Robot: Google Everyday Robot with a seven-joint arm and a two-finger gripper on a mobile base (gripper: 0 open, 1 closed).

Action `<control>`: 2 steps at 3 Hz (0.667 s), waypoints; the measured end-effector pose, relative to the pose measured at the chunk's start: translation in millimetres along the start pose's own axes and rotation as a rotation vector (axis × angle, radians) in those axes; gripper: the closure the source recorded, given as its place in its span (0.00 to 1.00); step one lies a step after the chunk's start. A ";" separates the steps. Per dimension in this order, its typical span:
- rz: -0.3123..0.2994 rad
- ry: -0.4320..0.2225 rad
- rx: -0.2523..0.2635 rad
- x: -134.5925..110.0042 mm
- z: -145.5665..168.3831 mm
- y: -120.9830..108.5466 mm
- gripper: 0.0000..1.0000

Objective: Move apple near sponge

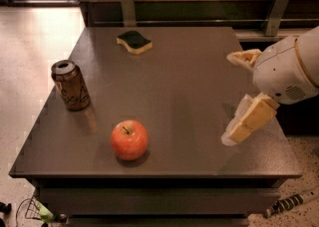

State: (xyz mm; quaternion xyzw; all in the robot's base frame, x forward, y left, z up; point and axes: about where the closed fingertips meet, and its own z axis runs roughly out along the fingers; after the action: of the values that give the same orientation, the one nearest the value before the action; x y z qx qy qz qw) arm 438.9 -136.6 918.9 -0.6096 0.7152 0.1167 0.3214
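The marking on the brown metal drink can (71,85) was unreadable, while the jaws hung spread over the tabletop's (189,71) right side.

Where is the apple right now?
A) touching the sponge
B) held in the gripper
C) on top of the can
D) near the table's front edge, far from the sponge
D: the apple sits by the front edge, the sponge lies at the far edge, and the gripper hangs open and empty at right.
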 end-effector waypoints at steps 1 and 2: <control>-0.001 -0.203 -0.058 -22.8 41.5 20.8 0.00; 0.033 -0.382 -0.115 -52.2 62.0 39.4 0.00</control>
State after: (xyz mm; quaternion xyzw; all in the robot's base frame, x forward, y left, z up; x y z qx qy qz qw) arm 423.9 -51.3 893.9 -0.5818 0.6435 0.2761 0.4138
